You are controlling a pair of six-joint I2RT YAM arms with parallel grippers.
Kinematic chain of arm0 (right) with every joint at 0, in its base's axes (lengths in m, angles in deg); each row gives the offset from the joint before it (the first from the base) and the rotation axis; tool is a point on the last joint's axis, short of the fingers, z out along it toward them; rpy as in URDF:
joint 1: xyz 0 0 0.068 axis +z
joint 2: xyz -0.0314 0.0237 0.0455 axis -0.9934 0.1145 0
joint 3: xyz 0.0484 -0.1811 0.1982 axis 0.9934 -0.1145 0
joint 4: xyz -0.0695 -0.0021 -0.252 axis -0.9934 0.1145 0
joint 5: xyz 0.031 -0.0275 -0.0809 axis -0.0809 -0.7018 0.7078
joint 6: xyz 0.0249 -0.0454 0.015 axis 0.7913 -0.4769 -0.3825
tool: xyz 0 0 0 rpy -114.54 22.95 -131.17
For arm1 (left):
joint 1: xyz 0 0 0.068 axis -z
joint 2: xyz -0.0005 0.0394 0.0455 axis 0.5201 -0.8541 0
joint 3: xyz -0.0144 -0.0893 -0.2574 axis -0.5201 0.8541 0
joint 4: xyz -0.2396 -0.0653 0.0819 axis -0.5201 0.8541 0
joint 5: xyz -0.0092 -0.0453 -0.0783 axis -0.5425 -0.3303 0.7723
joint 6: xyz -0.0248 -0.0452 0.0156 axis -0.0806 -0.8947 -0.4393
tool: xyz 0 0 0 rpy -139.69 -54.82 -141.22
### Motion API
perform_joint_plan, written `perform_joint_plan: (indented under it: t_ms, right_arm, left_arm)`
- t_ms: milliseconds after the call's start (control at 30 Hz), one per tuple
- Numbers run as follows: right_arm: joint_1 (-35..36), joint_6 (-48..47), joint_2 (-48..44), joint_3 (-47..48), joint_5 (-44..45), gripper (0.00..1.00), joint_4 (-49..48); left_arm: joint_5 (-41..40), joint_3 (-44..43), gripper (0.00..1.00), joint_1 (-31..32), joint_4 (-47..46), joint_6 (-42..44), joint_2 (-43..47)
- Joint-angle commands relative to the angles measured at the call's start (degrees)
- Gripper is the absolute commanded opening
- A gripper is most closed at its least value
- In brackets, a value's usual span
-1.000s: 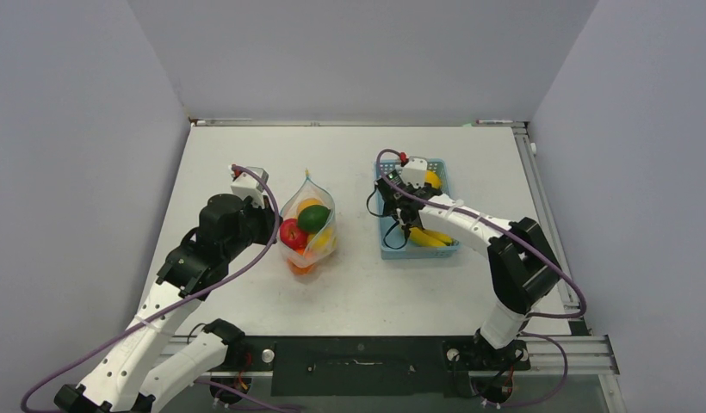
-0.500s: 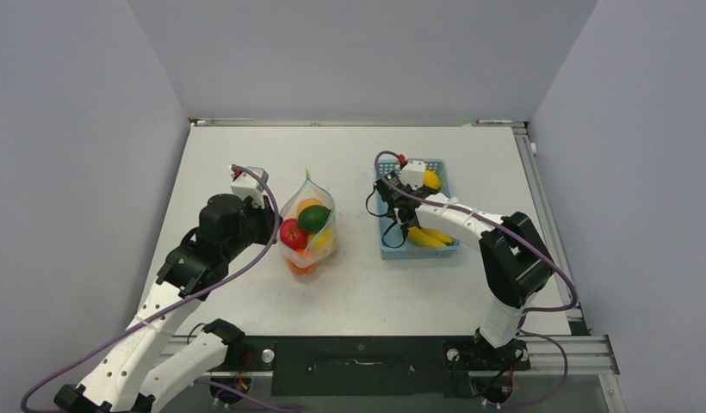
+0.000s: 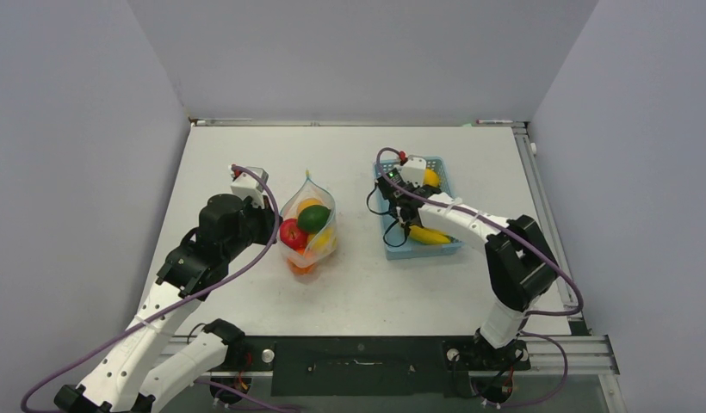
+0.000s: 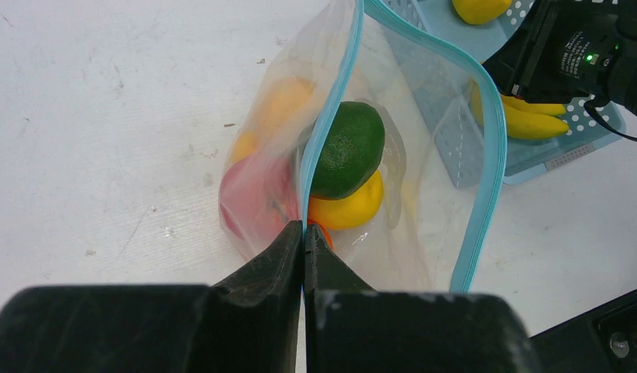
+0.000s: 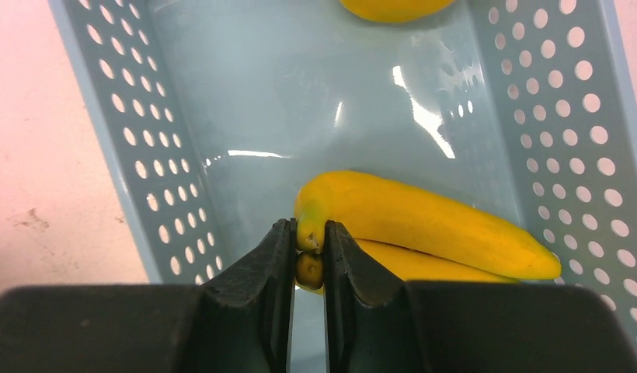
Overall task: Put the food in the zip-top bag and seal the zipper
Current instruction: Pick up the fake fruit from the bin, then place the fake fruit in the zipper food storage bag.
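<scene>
Some fruits [image 4: 346, 151] lie bagged beyond the left end effector [image 4: 303, 233], clamped on the bag [image 4: 393, 233]'s open edge. The right end effector [image 5: 308, 242] pinches bananas [image 5: 424, 219] in the basket [image 5: 144, 155]. Sealing remains.

White table [image 3: 358, 292] with zip-top bag [image 3: 308, 193] and basket [image 3: 436, 250]

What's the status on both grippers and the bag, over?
Left gripper shut on zipper. Zip-top bag mouth open, fruit inside. Right gripper shut on banana stem, inside light-blue basket, basket wall close alongside.
</scene>
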Motion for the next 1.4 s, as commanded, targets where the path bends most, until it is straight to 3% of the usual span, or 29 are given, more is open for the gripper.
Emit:
perform_joint_plan:
  t_ms: [0,367,700,1067,1367]
  right_arm:
    - [-0.33,0.64,-5.97,0.08,-1.32,0.05,-2.33]
    - [-0.32,-0.70,-18.78,-1.22,-5.38,0.05,-7.08]
    - [-0.32,-3.55,-28.55,-2.47,-22.70,0.05,-19.35]
    - [-0.23,-5.09,-30.77,-0.19,-41.98,0.05,-28.53]
    - [-0.23,0.45,-30.62,0.90,-55.92,0.05,-41.12]
  left_arm:
    - [-0.29,-0.46,0.00,-0.34,-2.61,0.05,0.74]
    - [0.01,-0.39,0.00,-0.34,-2.68,0.05,0.79]
    - [0.51,-0.39,0.00,-0.34,-2.80,0.07,0.63]
    - [1.51,-0.30,0.00,-0.34,-2.92,0.40,0.90]
    - [3.51,-0.20,0.00,-0.26,-3.13,0.92,0.37]
